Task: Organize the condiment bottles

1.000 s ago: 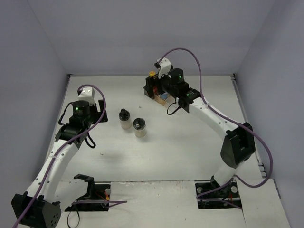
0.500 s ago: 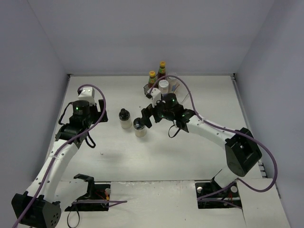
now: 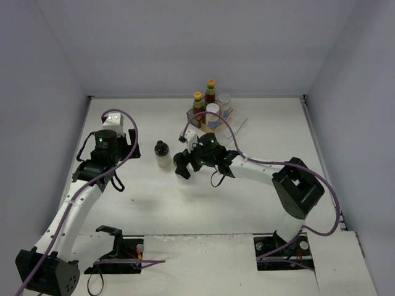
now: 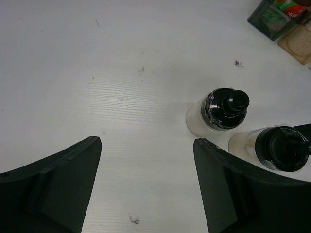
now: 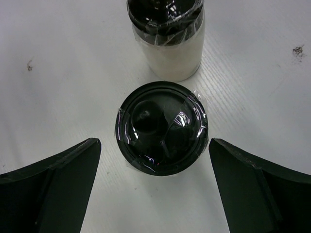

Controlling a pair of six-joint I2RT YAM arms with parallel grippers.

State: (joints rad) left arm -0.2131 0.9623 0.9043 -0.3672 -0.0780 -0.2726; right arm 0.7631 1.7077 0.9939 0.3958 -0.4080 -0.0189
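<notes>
bg: white table (image 3: 247, 203) | walls (image 3: 173, 43): plain pale lavender-grey, 3 sides | light: even

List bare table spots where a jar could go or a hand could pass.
Free: the white table strip between the two black-topped jars and the arm bases; the stretch right of the clear stepped rack to the wall. Crowded: the rack's capped bottles at back centre, and the jars, with the right arm's open fingers straddling one.

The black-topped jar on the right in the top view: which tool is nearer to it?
Right. The right tool is open over the jar, one finger on each side. The left tool is open farther away, past the other jar.
</notes>
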